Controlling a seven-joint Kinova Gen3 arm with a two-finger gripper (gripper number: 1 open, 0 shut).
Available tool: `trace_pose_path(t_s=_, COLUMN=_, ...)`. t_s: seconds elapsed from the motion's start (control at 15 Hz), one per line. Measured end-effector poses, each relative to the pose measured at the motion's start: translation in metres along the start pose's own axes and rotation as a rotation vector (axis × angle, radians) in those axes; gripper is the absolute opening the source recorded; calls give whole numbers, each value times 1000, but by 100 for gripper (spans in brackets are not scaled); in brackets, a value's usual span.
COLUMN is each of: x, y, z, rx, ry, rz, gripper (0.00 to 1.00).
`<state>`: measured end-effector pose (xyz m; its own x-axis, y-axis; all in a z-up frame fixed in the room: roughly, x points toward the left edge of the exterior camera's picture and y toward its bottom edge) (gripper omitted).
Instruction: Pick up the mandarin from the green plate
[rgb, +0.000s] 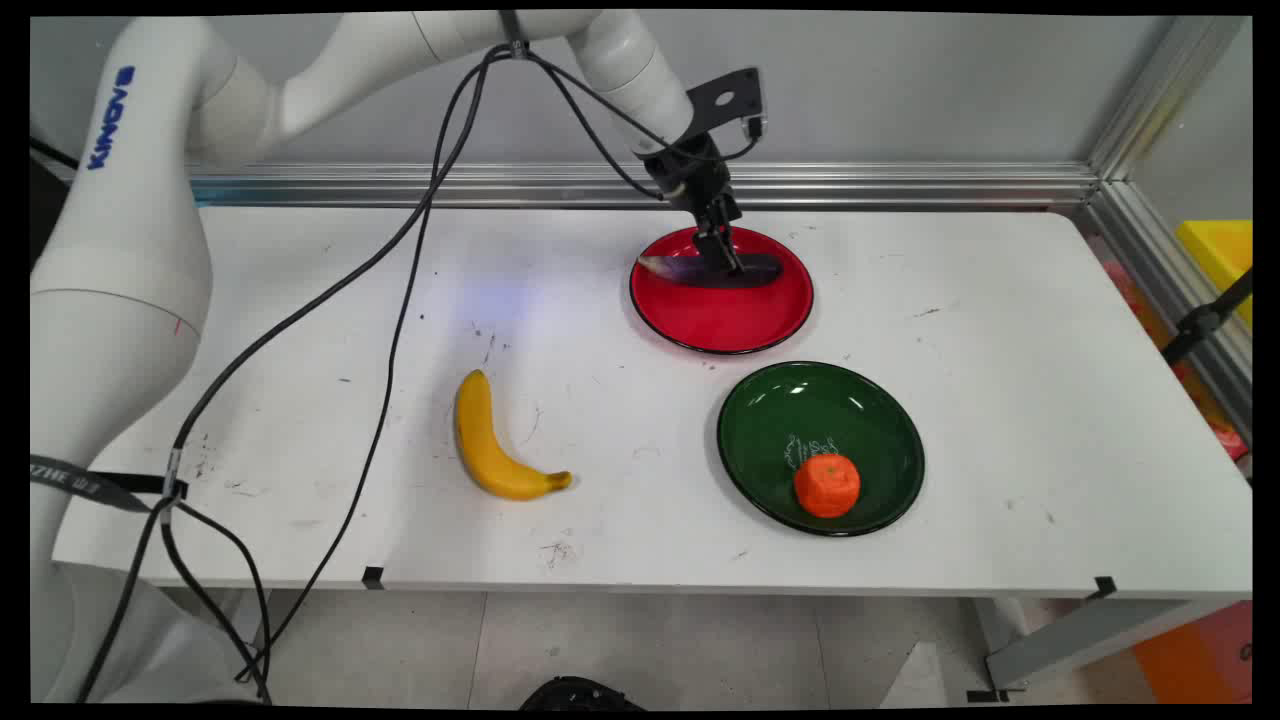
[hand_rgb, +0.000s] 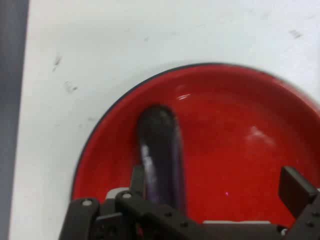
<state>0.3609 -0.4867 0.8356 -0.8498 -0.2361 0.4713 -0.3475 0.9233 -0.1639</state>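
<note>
A dark purple eggplant (rgb: 758, 270) lies across the far half of a red plate (rgb: 720, 325). My gripper (rgb: 720, 252) is over the middle of the eggplant, tips well above the plate. In the hand view the eggplant (hand_rgb: 160, 145) lies lengthwise on the red plate (hand_rgb: 240, 100), in line with the left finger (hand_rgb: 137, 177). The right finger (hand_rgb: 296, 187) stands far off to the side with bare plate between. The gripper (hand_rgb: 216, 181) is open and grips nothing.
A green plate (rgb: 870, 420) sits nearer the front, right of centre, with an orange fruit (rgb: 827, 485) on its near side. A yellow banana (rgb: 485, 440) lies on the white table (rgb: 1000, 400) left of the green plate. Black cables hang from the arm on the left.
</note>
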Motion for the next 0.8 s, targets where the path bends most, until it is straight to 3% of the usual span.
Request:
trace_pose_path(t_s=0.33, x=18, y=41, z=-19, rx=-50, ry=-25, rz=-16, gripper=100)
trace_pose_path(t_s=0.8, x=23, y=108, z=-34, rx=-107, ry=-82, rz=11, gripper=100)
